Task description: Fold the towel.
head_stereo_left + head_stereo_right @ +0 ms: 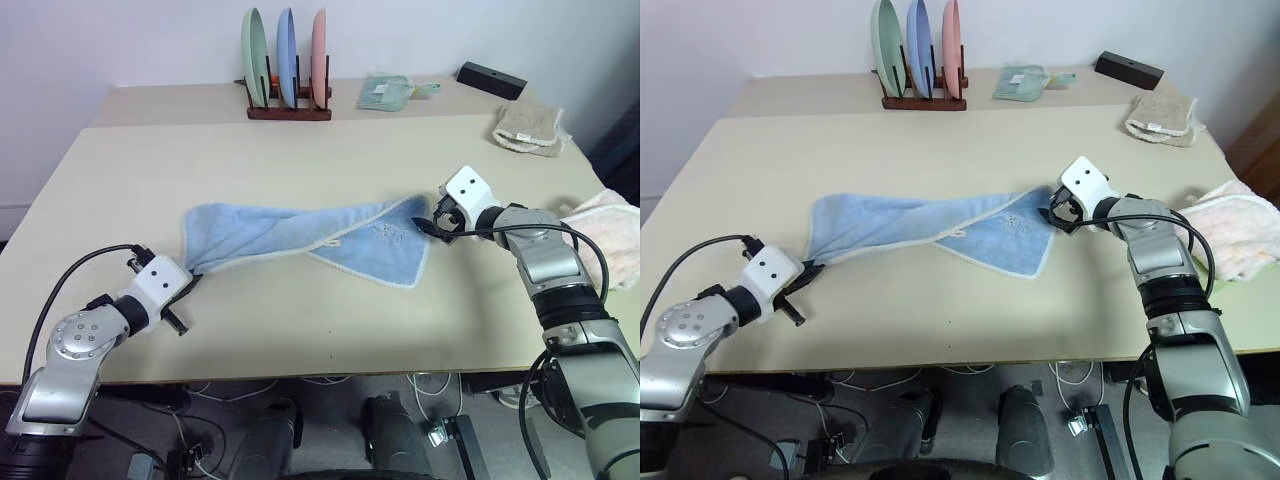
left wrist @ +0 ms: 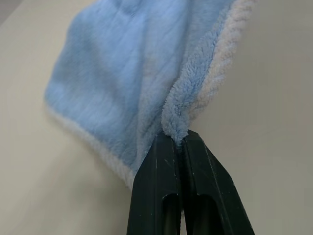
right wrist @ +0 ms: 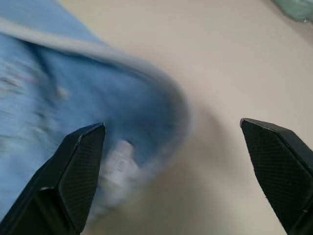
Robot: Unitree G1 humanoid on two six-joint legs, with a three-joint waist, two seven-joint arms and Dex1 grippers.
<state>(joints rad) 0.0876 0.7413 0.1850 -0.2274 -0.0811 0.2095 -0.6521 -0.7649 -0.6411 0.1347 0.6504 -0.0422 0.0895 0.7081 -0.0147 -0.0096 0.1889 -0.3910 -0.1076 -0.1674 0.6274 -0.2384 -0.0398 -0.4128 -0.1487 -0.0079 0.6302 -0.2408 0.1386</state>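
Observation:
The light blue towel (image 1: 270,230) lies twisted and stretched across the middle of the table, its cream trim showing along the near edge. My left gripper (image 1: 190,274) is shut on the towel's left corner near the table's front left; the left wrist view shows the black fingers (image 2: 161,166) pinched together on a fold of the towel (image 2: 122,73). My right gripper (image 1: 433,222) stands open at the towel's right corner, its fingertips (image 3: 88,147) wide apart with the towel's (image 3: 73,83) edge and small label between them.
A wooden rack with three upright plates (image 1: 288,75) stands at the back. A small green cloth (image 1: 385,92), a black box (image 1: 490,78) and a beige knitted cloth (image 1: 528,127) lie back right. A cream-pink towel (image 1: 612,235) sits at the right edge.

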